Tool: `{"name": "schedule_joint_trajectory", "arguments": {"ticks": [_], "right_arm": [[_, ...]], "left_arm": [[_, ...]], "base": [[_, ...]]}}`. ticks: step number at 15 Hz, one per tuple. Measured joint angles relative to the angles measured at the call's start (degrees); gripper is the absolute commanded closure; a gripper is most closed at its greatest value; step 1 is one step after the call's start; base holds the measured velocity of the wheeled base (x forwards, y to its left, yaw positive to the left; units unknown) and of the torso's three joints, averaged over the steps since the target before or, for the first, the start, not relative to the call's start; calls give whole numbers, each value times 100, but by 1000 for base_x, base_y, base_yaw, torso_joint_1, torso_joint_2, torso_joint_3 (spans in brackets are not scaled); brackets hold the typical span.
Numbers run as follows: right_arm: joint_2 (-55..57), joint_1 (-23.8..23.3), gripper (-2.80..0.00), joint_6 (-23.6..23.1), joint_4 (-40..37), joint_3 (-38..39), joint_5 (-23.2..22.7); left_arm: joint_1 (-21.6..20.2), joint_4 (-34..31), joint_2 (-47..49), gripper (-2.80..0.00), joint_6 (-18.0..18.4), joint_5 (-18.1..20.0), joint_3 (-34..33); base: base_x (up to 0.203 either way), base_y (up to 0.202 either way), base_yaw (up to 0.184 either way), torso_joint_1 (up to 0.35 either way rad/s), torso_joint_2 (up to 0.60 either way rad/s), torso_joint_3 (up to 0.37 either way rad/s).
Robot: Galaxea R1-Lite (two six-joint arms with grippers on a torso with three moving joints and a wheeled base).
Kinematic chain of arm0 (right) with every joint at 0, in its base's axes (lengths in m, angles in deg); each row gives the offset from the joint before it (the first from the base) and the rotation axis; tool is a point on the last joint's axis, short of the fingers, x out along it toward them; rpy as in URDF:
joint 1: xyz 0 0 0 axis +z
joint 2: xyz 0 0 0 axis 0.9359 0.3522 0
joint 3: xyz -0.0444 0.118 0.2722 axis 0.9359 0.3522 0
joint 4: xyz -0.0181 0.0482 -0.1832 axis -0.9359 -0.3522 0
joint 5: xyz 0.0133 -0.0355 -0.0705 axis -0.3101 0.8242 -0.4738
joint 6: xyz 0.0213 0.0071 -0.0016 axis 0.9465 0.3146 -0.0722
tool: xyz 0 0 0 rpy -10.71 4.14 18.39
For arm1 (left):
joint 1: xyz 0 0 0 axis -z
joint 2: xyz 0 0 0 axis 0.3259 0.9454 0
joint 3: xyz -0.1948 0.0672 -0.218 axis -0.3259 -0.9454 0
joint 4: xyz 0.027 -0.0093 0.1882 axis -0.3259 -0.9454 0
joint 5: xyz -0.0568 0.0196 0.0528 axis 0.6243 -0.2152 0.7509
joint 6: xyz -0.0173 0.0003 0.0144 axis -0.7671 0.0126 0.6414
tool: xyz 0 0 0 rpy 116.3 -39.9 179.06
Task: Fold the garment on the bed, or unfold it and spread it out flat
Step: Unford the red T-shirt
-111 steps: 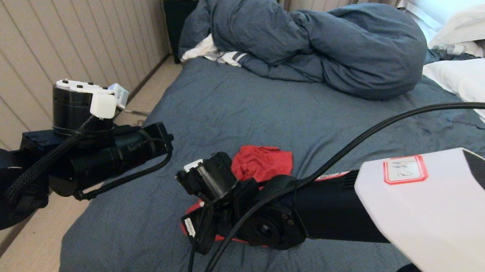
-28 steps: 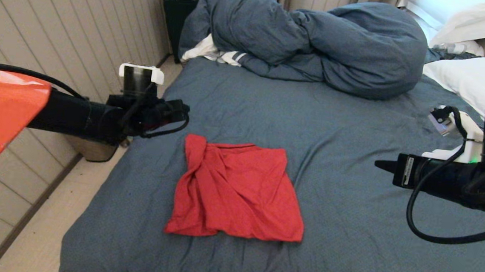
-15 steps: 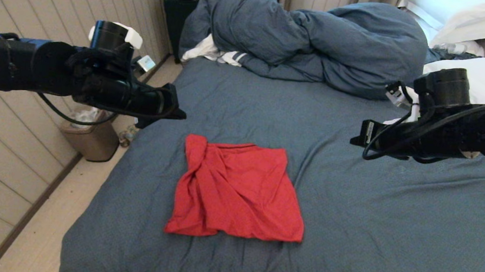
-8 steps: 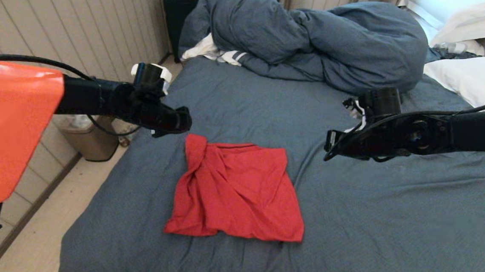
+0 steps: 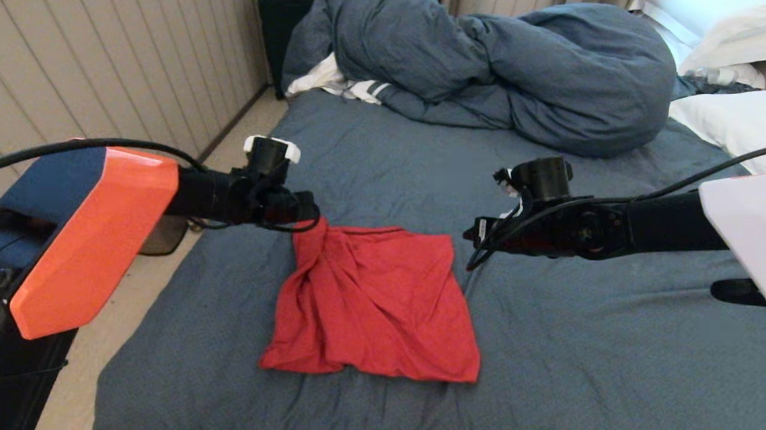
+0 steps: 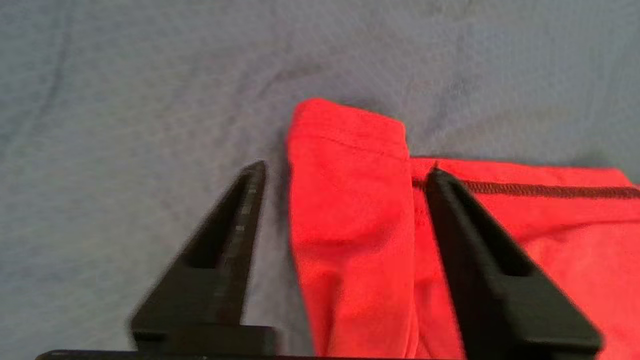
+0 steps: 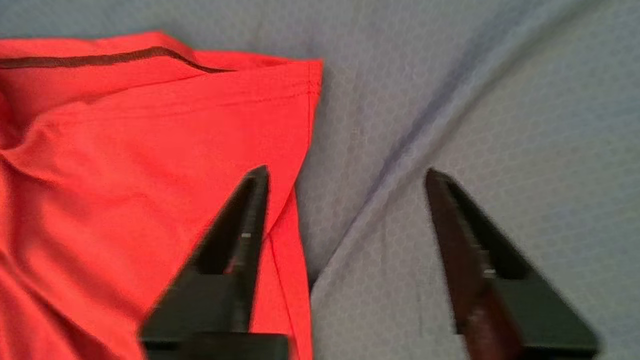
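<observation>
Beneath both grippers stretches the bed [image 5: 548, 361], its dark blue-grey sheet wrinkled, with a bunched duvet [image 5: 501, 68] and white pillows [image 5: 747, 119] well beyond the fingertips. Between the two grippers, and reaching back from them toward the robot, lies the garment [image 5: 377, 302], a red T-shirt resting as a rumpled, roughly square bundle on the sheet; no print shows.

Reaching in from the robot's left, the left gripper [image 6: 345, 172] hovers over the far corner on its own side, jaws spread wide and empty, straddling a narrow folded flap of red cloth. The right gripper [image 7: 345, 175], likewise wide open and holding nothing, hangs at the opposite far corner: one finger [image 7: 240, 235] over the red edge, the other over bare sheet.

Thin jersey like this looks light, limp and easily stretched, so it should drape and sag rather than hold shape, and a loose pinch may catch only one layer. The stitched hem at each far corner seems the soundest place to grip, each gripper taking the corner directly below it, pressing down enough to gather every layer without snagging the sheet.
</observation>
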Motion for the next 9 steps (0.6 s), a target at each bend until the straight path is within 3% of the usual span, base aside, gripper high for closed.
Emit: {"name": "schedule_joint_trajectory", "arguments": {"ticks": [5, 9], "right_arm": [[91, -35, -280, 21, 245, 280, 11], [99, -41, -280, 28, 510, 544, 11]], "left_arm": [[250, 403, 128, -280, 4, -590, -58], [388, 625, 253, -280, -11, -787, -151]], "base": [[0, 0, 0, 0, 0, 0], [0, 0, 0, 0, 0, 0]]}}
